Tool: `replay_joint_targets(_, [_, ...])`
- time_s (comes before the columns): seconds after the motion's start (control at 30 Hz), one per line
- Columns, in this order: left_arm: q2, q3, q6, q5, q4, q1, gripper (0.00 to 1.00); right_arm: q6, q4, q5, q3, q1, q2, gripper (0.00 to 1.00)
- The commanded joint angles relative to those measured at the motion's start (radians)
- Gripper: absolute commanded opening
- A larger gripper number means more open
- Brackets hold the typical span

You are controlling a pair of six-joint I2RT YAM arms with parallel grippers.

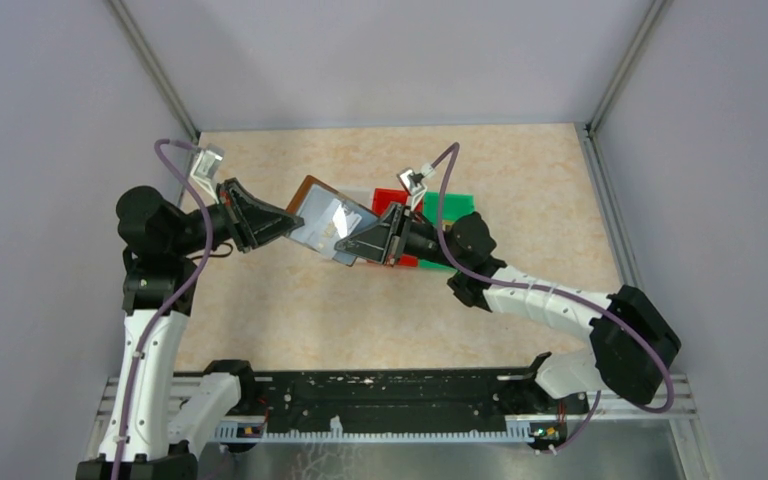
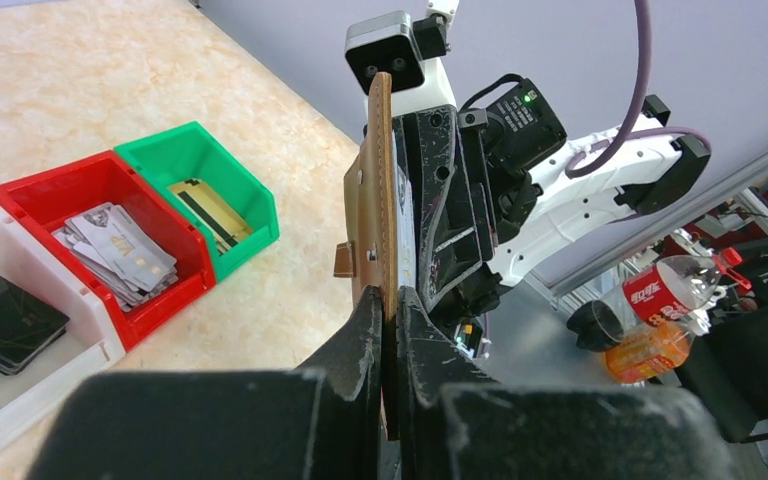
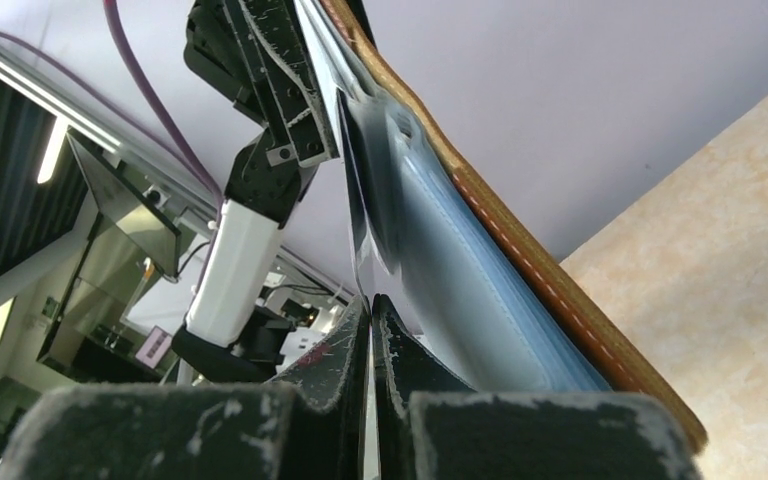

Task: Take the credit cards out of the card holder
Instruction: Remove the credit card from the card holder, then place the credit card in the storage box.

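The brown card holder (image 1: 312, 192) hangs open in the air between my two grippers, its pale bluish sleeves (image 1: 328, 224) facing up. My left gripper (image 1: 295, 222) is shut on its left edge; in the left wrist view the holder (image 2: 384, 190) stands edge-on between the jaws of that gripper (image 2: 391, 305). My right gripper (image 1: 345, 248) is at the holder's near right side. In the right wrist view it (image 3: 370, 305) is shut on a thin pale credit card (image 3: 362, 262) seen edge-on, next to the bluish sleeves (image 3: 460, 270) and the holder's brown cover (image 3: 560, 290).
Three bins stand under and to the right of the holder. A red bin (image 2: 175, 300) holds silvery cards (image 2: 120, 250), a green bin (image 2: 185, 150) holds a gold card (image 2: 210, 210), and a white bin (image 2: 70, 340) holds black cards (image 2: 5, 315). The red (image 1: 390, 197) and green (image 1: 450, 207) bins also show from above.
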Motion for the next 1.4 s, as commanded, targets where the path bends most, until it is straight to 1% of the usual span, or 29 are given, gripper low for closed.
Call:
replay_joint_targets(0.0, [-0.014, 0.032, 0.078, -0.047, -0.009, -0.002, 0.00, 0.014, 0.020, -0.045, -0.017, -0.038, -0.055, 0.00])
replay_joint_targets(0.2, [-0.009, 0.056, 0.178, -0.067, -0.063, -0.002, 0.00, 0.009, -0.103, -0.098, -0.114, -0.161, -0.196, 0.00])
replay_joint_targets(0.27, [-0.007, 0.057, 0.200, -0.069, -0.071, -0.002, 0.00, -0.012, -0.178, -0.115, -0.141, -0.208, -0.249, 0.00])
replay_joint_targets(0.33, [-0.008, 0.058, 0.217, -0.065, -0.077, -0.002, 0.00, -0.056, -0.295, -0.135, -0.150, -0.246, -0.291, 0.00])
replay_joint_targets(0.43, [-0.004, 0.060, 0.216, -0.045, -0.071, -0.002, 0.00, -0.162, -0.554, -0.154, -0.126, -0.303, -0.326, 0.00])
replay_joint_targets(0.57, [-0.001, 0.067, 0.200, -0.035, -0.060, -0.002, 0.00, -0.301, -0.795, -0.157, -0.066, -0.369, -0.308, 0.00])
replay_joint_targets(0.7, [-0.004, 0.072, 0.184, -0.026, -0.049, -0.002, 0.00, -0.446, -0.997, -0.088, 0.044, -0.384, -0.226, 0.00])
replay_joint_targets(0.77, [-0.008, 0.072, 0.182, -0.027, -0.047, -0.002, 0.00, -0.500, -1.057, -0.048, 0.097, -0.384, -0.165, 0.00])
replay_joint_targets(0.97, [-0.012, 0.076, 0.184, -0.021, -0.046, -0.002, 0.00, -0.570, -1.088, -0.013, 0.245, -0.384, 0.047, 0.00])
replay_joint_targets(1.13, [-0.020, 0.078, 0.176, -0.015, -0.044, -0.002, 0.00, -0.652, -1.178, 0.046, 0.400, -0.384, 0.251, 0.00])
replay_joint_targets(1.37, [-0.024, 0.073, 0.156, -0.010, -0.035, -0.002, 0.00, -0.700, -1.197, 0.112, 0.513, -0.384, 0.418, 0.00])
